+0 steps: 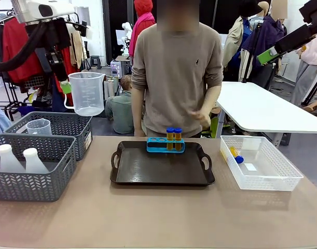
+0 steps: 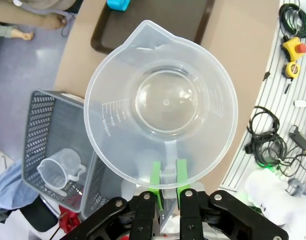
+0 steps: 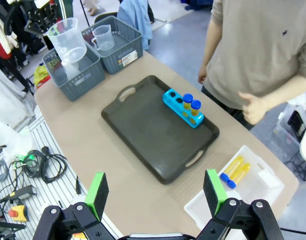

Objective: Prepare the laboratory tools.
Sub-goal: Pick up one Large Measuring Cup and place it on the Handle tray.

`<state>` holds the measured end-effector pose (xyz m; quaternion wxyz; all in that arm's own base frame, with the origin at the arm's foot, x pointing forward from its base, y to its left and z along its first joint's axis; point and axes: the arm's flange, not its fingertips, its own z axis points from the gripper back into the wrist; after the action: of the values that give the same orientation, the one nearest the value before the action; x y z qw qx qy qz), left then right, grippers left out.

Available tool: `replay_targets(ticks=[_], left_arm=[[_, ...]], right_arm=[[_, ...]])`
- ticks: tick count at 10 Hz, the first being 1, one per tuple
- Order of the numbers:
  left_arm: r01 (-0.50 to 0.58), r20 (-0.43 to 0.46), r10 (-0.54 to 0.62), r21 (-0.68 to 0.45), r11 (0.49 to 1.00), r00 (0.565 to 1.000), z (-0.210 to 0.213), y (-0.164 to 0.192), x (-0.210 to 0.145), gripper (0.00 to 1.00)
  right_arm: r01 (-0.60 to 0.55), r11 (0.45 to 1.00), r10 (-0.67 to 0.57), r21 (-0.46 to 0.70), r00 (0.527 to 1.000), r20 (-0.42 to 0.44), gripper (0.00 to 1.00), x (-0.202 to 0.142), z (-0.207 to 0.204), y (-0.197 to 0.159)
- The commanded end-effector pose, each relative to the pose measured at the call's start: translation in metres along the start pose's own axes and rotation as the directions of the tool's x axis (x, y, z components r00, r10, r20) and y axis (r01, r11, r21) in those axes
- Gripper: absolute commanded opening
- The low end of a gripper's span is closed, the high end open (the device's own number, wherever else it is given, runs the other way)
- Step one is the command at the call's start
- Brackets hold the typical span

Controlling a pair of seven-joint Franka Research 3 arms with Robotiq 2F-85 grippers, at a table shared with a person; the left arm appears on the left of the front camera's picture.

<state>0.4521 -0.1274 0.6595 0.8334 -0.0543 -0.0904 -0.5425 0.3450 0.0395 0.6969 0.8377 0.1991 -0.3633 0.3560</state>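
1. You have the table [image 1: 148, 223] with a black handled tray [image 1: 148, 171] at its middle. Two grey mesh baskets [image 1: 31, 189] stand on the robot's left and a white basket [image 1: 275, 176] on its right.
2. Your left gripper [image 2: 168, 176] is clamped on the handle of the clear measuring beaker [image 2: 163, 100]. It holds the beaker upright in the air above the grey baskets.
3. Your right gripper [image 3: 156, 192] hangs high over the near table edge, jaws spread wide and holding nothing.
4. A second beaker [image 1: 39, 126] sits in the farther grey basket, and two white conical flasks [image 1: 8, 158] stand in the nearer one.
5. The blue rack [image 1: 165, 146] rests on the tray's far edge.
6. Two amber tubes [image 1: 174, 135] stand upright in the rack's right-hand holes. Two more tubes [image 3: 234, 171] lie in the white basket; you can see one blue cap, the other is hard to make out.
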Motion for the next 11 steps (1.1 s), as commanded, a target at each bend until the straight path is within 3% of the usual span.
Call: replay_targets(ticks=[1,5,9,11], left_arm=[[0.001,-0.002,-0.001,-0.003,1.000,1.000,-0.002,0.000,0.001,0.00],[0.002,-0.003,-0.002,-0.006,1.000,1.000,-0.003,0.000,0.002,0.00],[0.142,0.068,-0.141,-0.015,0.990,0.988,-0.083,-0.007,0.078,0.00],[0.195,0.039,-0.194,-0.023,0.981,0.980,-0.126,-0.015,0.119,0.00]], right_arm=[[-0.001,1.000,0.001,0.005,1.000,0.004,1.00,0.000,0.000,0.000],[-0.001,1.000,0.001,0.005,1.000,0.004,1.00,0.000,0.000,0.000],[-0.001,1.000,0.001,0.005,1.000,0.004,1.00,0.000,0.000,0.000],[-0.001,1.000,0.001,0.005,1.000,0.004,1.00,0.000,0.000,0.000]])
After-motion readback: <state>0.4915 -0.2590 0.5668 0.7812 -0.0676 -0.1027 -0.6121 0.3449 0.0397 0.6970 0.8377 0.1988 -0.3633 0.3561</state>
